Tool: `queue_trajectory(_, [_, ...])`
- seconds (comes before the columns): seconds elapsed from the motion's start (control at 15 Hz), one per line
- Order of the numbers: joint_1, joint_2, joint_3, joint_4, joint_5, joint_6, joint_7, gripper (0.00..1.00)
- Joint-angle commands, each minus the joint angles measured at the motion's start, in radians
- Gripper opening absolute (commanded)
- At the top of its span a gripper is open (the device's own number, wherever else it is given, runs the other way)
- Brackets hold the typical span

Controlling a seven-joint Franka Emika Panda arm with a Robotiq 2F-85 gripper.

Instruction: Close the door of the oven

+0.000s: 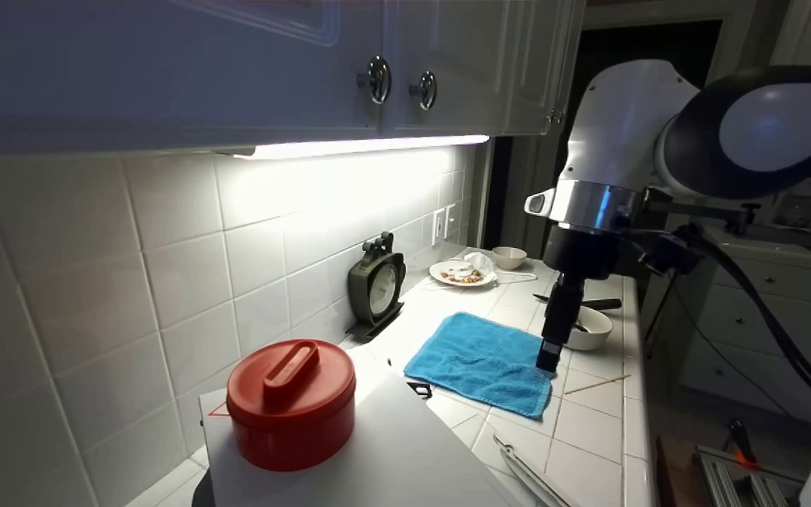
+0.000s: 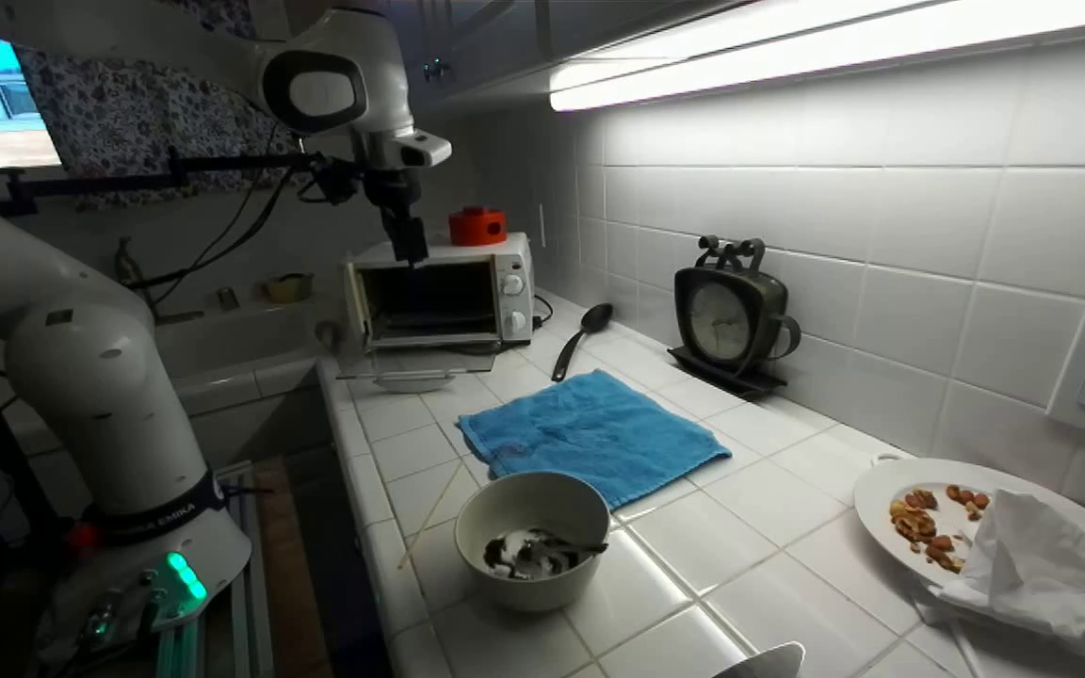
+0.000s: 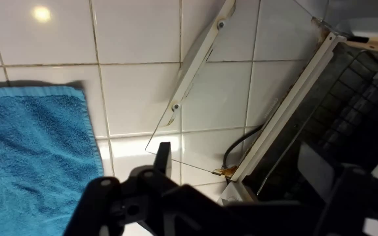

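Wall tiles (image 2: 882, 212) are backing the counter (image 2: 740, 527); near its robot-side edge, the oven door (image 2: 420, 369) is lying open. We are holding the fingers (image 3: 163, 159) wide apart, empty; hard pushing could be sliding the oven (image 2: 453, 292), tipping its pot (image 2: 477, 228). We are counting one oven, one pot, one towel (image 2: 594, 438).

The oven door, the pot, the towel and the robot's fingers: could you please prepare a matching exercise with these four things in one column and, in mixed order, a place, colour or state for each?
1. oven door
2. lidded pot
3. towel
4. fingers

A. blue
B. wide apart
C. lowered open
D. on top of the oven

Pairs: 1-C, 2-D, 3-A, 4-B
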Motion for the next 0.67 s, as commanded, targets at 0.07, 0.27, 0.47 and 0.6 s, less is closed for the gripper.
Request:
queue_trajectory(0.07, [-0.004, -0.268, -0.065, -0.270, 0.159, 0.077, -0.007, 1.00])
queue_trajectory(0.27, [-0.036, -0.253, -0.161, -0.227, 0.200, 0.059, -0.045, 1.00])
queue_trajectory(0.47, [-0.064, -0.227, -0.263, -0.212, 0.242, 0.066, -0.093, 1.00])
queue_trajectory(0.6, [-0.072, -0.191, -0.320, -0.210, 0.266, 0.064, -0.140, 1.00])
